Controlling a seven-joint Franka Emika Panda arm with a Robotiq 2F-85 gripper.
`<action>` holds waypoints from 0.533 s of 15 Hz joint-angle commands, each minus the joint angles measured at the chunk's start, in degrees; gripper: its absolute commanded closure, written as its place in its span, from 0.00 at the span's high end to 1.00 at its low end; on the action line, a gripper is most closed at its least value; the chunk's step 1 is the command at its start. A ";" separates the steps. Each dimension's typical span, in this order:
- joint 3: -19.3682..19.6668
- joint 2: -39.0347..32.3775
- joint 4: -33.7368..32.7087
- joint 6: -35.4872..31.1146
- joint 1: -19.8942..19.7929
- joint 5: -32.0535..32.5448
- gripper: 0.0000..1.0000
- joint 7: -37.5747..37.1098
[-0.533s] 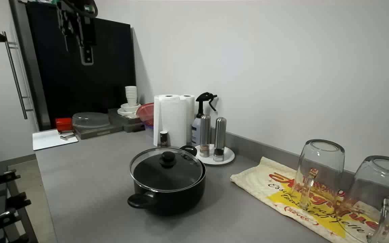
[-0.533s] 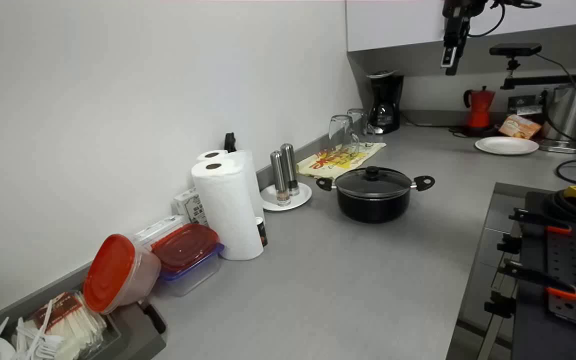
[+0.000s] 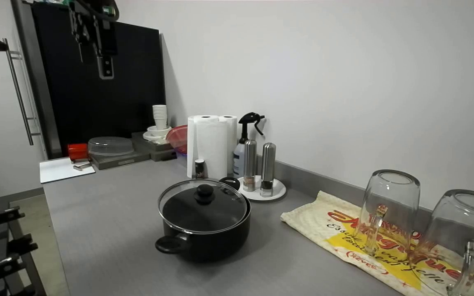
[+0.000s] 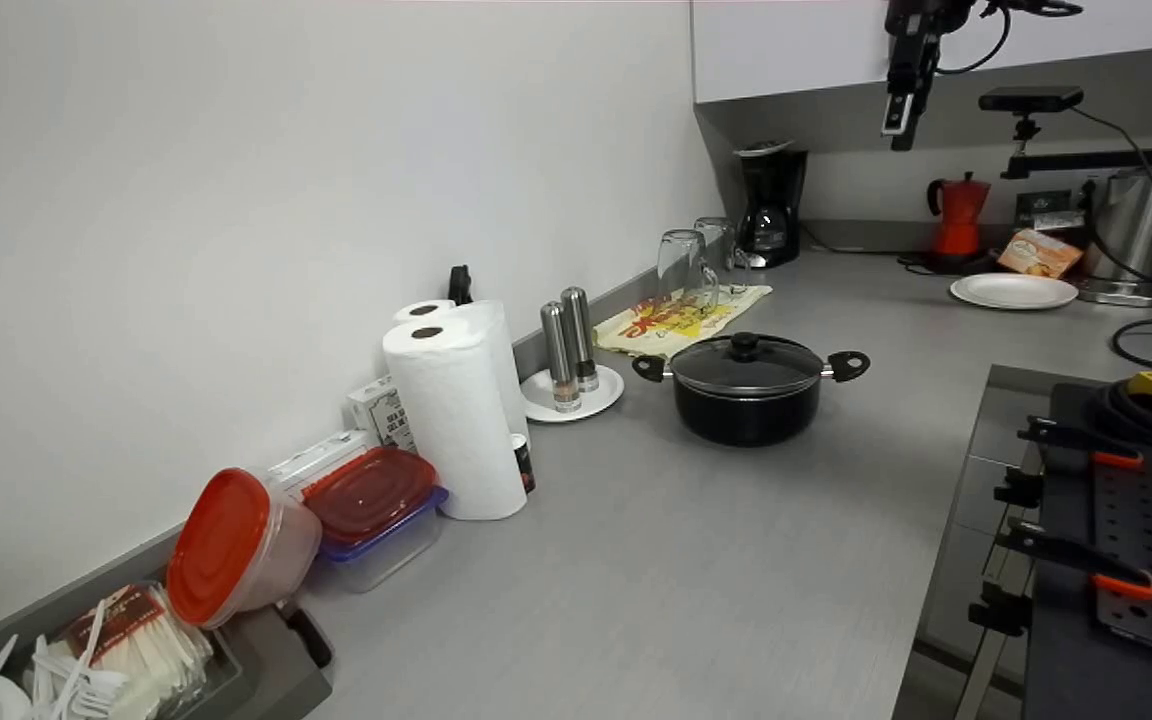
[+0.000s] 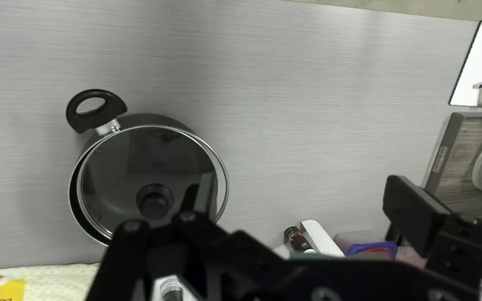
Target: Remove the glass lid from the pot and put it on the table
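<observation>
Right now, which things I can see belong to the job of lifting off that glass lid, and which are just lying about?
For the job: glass lid, black pot, grey countertop, hand.

Just lying about: paper towels, steel grinders, printed cloth, glass mugs, coffee maker.

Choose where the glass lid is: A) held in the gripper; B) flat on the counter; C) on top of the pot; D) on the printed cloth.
C: in both exterior views the glass lid rests on the pot, and the open gripper hangs apart from it.

Black end effector [image 3: 95, 69] with looped cable [image 3: 106, 19], pale-edged fingertip [image 3: 105, 69].
</observation>
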State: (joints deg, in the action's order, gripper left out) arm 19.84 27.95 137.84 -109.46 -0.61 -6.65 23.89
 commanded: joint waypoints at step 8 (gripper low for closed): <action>-3.08 -17.90 -23.75 -1.07 -1.48 0.85 1.00 2.33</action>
State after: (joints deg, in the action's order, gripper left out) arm 17.96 20.55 124.09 -110.46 -1.88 -6.06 24.75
